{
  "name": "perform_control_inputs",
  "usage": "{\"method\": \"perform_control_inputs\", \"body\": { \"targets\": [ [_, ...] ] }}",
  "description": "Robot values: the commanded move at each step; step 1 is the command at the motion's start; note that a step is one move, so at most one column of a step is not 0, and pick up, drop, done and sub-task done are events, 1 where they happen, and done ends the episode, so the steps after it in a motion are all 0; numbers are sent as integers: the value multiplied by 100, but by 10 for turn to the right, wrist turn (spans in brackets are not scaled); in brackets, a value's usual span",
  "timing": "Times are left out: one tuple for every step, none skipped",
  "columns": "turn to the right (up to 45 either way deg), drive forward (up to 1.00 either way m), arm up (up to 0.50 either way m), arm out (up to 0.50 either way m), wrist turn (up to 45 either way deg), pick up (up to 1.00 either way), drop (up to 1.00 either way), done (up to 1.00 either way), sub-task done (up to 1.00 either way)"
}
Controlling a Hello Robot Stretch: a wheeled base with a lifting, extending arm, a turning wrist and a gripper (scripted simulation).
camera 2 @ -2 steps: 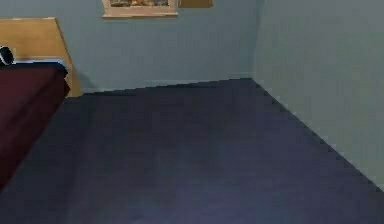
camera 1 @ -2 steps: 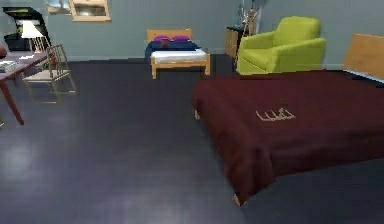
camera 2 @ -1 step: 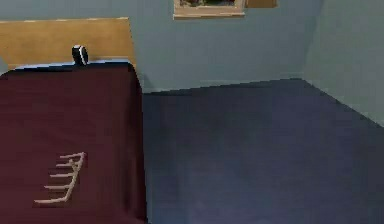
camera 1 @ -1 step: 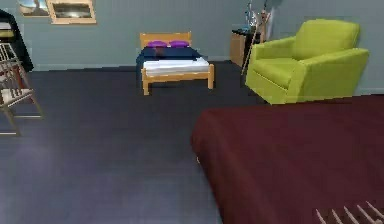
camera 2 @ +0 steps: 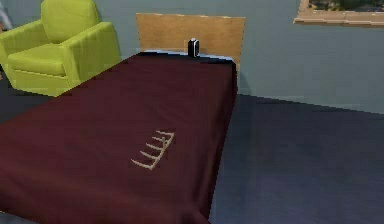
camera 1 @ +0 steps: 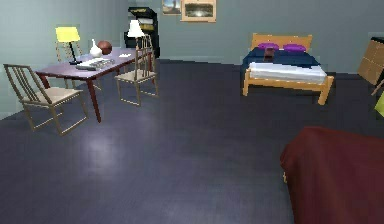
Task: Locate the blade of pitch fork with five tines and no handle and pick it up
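Note:
A pale, tan fork blade with five short tines and no handle [camera 2: 153, 152] lies flat on the dark red cover of a bed [camera 2: 90, 120] in the arm side view, a little below the picture's middle and toward the bed's right-hand edge. The corner of this same dark red bed [camera 1: 335, 175] shows at the forward view's lower right.
A lime green armchair [camera 2: 60, 45] stands beyond the red bed; a small dark can [camera 2: 193, 47] sits by the wooden headboard [camera 2: 190, 35]. The forward view has a table [camera 1: 95, 68] with chairs and lamps at the left, a blue-covered wooden bed [camera 1: 287, 68] at the back, and open dark floor between.

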Motion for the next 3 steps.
{"method": "perform_control_inputs", "body": {
  "targets": [
    [0, 0, 50, 0, 0, 0, 0, 0, 0],
    [0, 0, 24, 0, 0, 0, 0, 0, 0],
    [0, 0, 0, 48, 0, 0, 0, 0, 0]
  ]
}}
